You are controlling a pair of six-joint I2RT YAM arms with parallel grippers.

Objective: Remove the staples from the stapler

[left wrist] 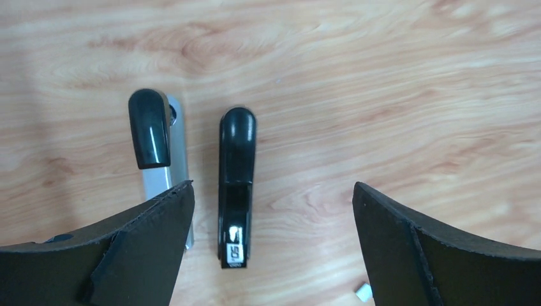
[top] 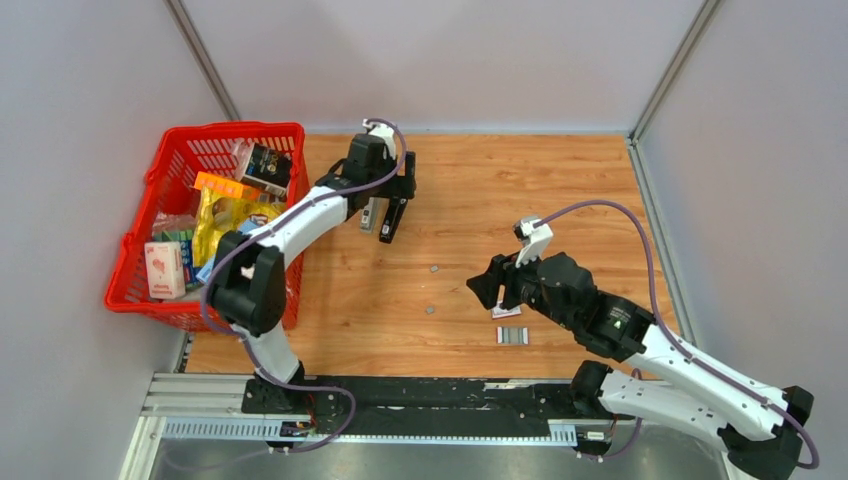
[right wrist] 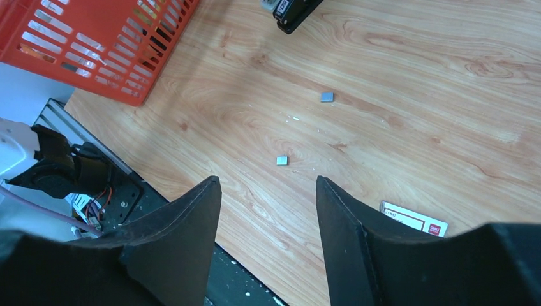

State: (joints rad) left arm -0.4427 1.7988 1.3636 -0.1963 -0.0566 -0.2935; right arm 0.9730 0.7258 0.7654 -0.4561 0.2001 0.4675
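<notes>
Where the two arms are bolted at the near edge, the right one reaches in from 5 o'clock, and we find the right end effector (top: 484, 287) hovering well above the desk (top: 560, 200), a little to the 3 o'clock side of the middle. Its fingers stand partly apart with only bare wood between them, so it holds nothing.

Just beside it, toward 6 o'clock, lie the staples (top: 512, 335), a grey ribbed block flat on the wood. A small red-and-white box (top: 507, 313) lies just beyond them, its far edge tucked under the end effector.

Toward 9 o'clock from that end effector we see two loose pieces of the same grey metal, one (top: 430, 310) near its fingertips and the other (top: 434, 268) a little farther out, close to the desk's middle.

Farther still, toward 11 o'clock, two staplers, a silver-railed one and a black one, lie side by side, well apart from the staples. The left end effector (left wrist: 273, 197) hangs right above them with fingers spread wide and grips nothing. The black one lies in the gap below them, and the silver one is partly hidden behind one finger.

At 9 o'clock, a red basket (top: 235, 127) full of packets (top: 225, 215) sits on the desk's edge.
</notes>
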